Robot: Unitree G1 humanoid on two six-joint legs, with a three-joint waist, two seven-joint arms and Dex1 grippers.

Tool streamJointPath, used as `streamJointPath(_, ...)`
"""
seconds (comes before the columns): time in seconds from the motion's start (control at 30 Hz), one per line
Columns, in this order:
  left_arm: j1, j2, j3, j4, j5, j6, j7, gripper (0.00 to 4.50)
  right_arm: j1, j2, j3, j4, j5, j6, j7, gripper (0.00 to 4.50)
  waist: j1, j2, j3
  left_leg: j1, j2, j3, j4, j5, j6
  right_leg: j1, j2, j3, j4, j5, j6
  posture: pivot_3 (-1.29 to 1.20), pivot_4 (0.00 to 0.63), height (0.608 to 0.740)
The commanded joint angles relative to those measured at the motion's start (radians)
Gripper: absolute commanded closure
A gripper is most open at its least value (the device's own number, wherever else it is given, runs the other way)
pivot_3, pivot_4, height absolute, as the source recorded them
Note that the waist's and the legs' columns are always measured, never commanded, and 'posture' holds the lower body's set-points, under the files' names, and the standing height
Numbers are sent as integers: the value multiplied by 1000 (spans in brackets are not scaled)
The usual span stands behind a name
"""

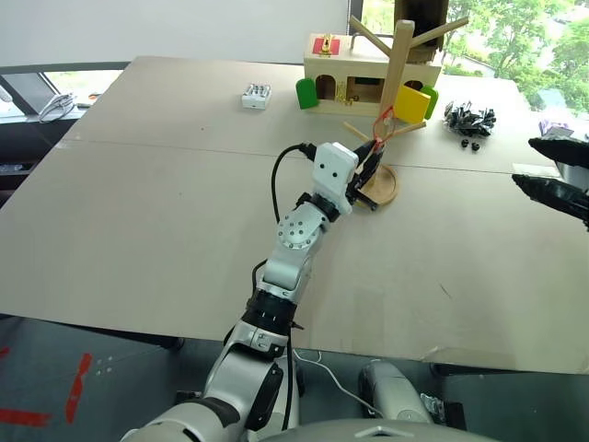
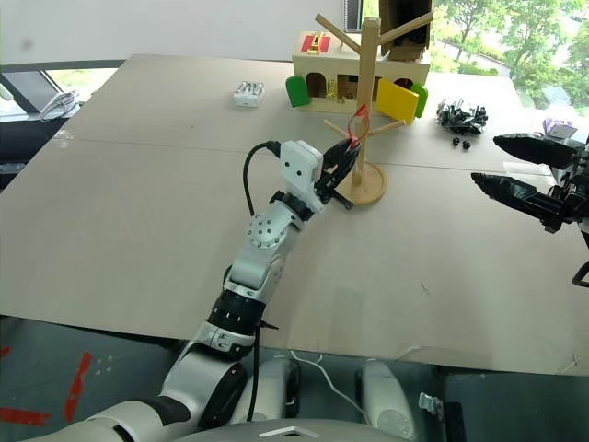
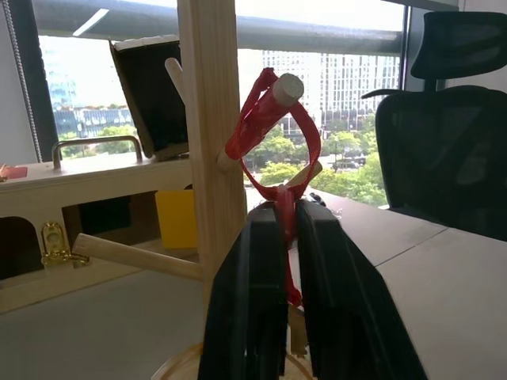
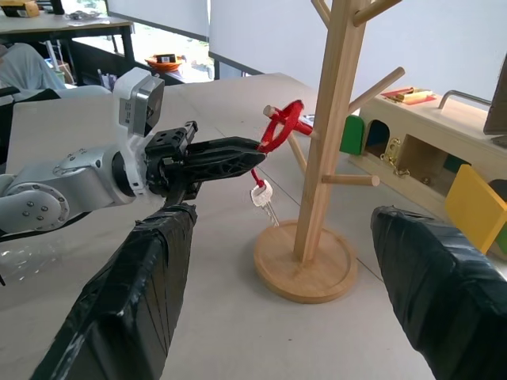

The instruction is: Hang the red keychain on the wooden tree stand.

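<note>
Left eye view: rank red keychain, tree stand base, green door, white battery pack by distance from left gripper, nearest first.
1. red keychain: looped over a peg, its strap between the left gripper fingers.
2. tree stand base: just past the fingers, on the table.
3. green door: further back, at the box-house's left end.
4. white battery pack: farthest, back and to the left.
</note>
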State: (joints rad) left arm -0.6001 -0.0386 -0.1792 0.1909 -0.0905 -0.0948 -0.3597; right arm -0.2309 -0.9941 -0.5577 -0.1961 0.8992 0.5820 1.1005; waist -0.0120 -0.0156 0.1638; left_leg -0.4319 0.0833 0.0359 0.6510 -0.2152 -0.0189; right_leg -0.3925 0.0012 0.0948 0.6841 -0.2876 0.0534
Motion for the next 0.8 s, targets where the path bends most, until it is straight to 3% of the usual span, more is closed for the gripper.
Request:
streamJointPath(0.03, -22, -16, 2, -10, 1, -30, 3, 2355, -1, 3, -39, -28, 8, -12, -8, 689, 0, 0, 0, 0, 0, 0, 0, 0, 0, 0, 0, 0, 0, 0, 0, 0, 150, 735)
streamJointPath(0.23, -17, -22, 42, -22, -16, -13, 29, 53, 9, 25, -23, -39, 0, -19, -19, 689, 0, 0, 0, 0, 0, 0, 0, 0, 0, 0, 0, 0, 0, 0, 0, 0, 150, 735)
streamJointPath(0.37, 52, 11, 89, -54, -44, 58, 43, 53, 26, 108, 19, -60, -47, -55, -93, 689, -4, 0, 0, 0, 0, 0, 0, 0, 0, 0, 0, 0, 0, 0, 0, 0, 150, 735)
streamJointPath(0.53, 168, 104, 169, -68, -43, 108, 63, 53, 37, 345, 148, -49, -227, -204, -308, 689, -5, 1, 0, 1, 0, -1, 0, 0, 0, 0, 0, -1, 1, 0, 0, 0, 150, 735)
streamJointPath(0.7, 226, 157, 232, -81, -36, 128, 101, 53, 19, 551, 224, 76, -457, -405, -535, 689, 4, 2, 0, 0, 0, 0, 0, 0, 0, -1, 0, -1, 2, 0, 0, 0, 150, 735)
streamJointPath(0.8, 246, 171, 264, -94, -41, 135, 124, 53, 13, 620, 241, 159, -555, -526, -622, 689, 5, 2, 0, 0, 0, 0, 0, 0, 0, -1, -1, -1, 2, 0, 0, 0, 150, 735)
